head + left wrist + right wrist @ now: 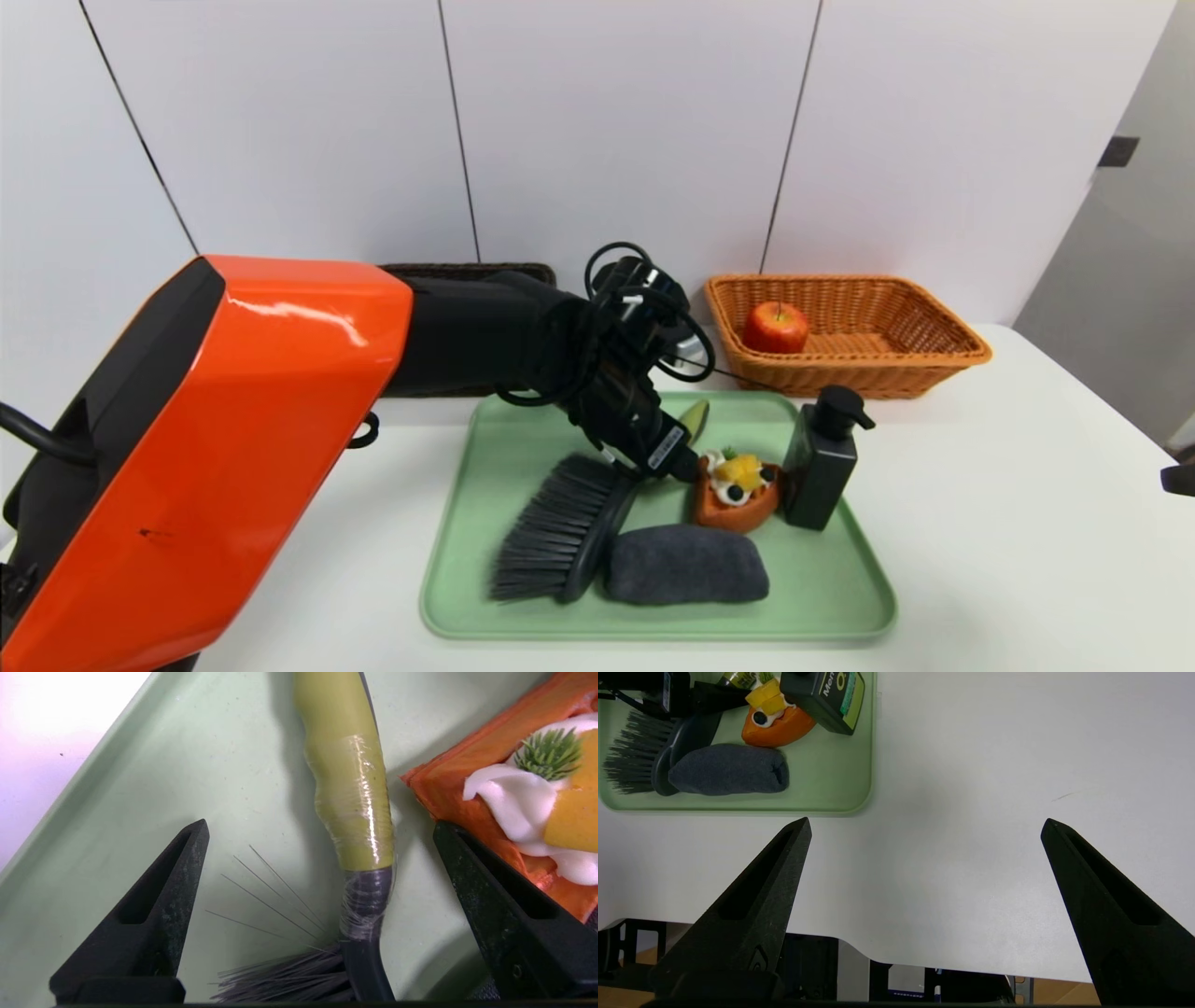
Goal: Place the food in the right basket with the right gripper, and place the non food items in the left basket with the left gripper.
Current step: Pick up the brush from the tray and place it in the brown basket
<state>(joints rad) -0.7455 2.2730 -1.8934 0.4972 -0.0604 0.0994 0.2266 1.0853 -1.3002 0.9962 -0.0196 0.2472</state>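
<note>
White table (pixel 1027 523), near edge visible only in the right wrist view. Left arm's orange shell (pixel 215 448) fills the lower left of the head view and blocks most of the dark left basket (pixel 467 272); only a strip of its back rim shows against the wall.

Green tray (pixel 831 597) at centre. Orange right basket (pixel 934 345) behind the tray's right corner, red-yellow apple (pixel 775 327) inside at its left end.

On the tray: grey cloth roll (pixel 686 565) at the front; hand brush (pixel 560 532) just left of it and touching, bristles pointing left-front. Brush handle mostly hidden behind the gripper in the head view; only the green tip (pixel 695 417) pokes out. Left wrist view shows the handle (pixel 350 798) wrapped in clear film, running between the fingers.

Black pump bottle (pixel 822 462) upright at right; tart slice (pixel 736 490) just beside it, contact unclear.

Left gripper (pixel 320 828) low over the brush neck, jaws spread wide to either side of the handle, not touching it; one fingertip (pixel 448 833) overlaps the tart's edge.

Right gripper (pixel 924 823) over bare table off the tray's right front corner, jaws wide apart, nothing between them. In the head view only a dark bit at the right edge.
</note>
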